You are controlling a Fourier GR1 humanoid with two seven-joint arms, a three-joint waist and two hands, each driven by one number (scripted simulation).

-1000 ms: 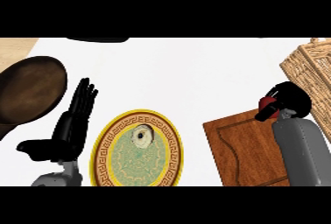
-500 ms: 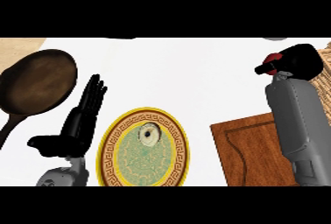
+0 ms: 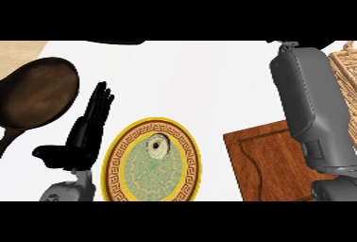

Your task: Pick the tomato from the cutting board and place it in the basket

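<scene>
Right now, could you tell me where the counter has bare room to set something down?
The widest free patch is the white counter between the pan, the plate and the right forearm. A narrow strip runs between the plate and the cutting board. It is crowded at lower left, where the left hand rests between pan and plate, and at right, near the basket.

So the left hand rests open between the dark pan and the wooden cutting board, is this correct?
Not quite. In the head view the open left hand rests between the dark pan and the yellow-rimmed plate; the wooden cutting board lies beyond the plate.
</scene>
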